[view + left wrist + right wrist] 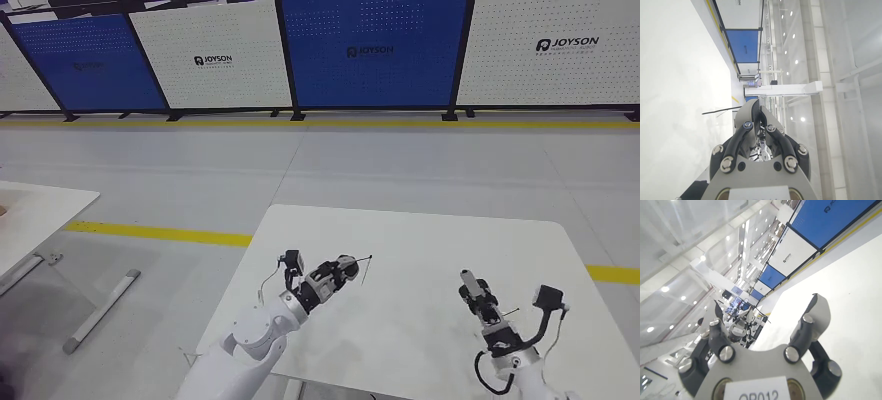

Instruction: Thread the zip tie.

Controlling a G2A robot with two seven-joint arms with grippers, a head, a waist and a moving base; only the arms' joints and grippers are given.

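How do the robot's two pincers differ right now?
The left pincer is shut; the right pincer is open wide. The left pincer pinches a thin black zip tie, which sticks out sideways; the right pincer holds nothing. Both have the same grey-and-black build and are over the same white table.

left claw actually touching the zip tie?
Touching. In the left wrist view the left claw is shut on the zip tie, whose black strap sticks out sideways from its tip.
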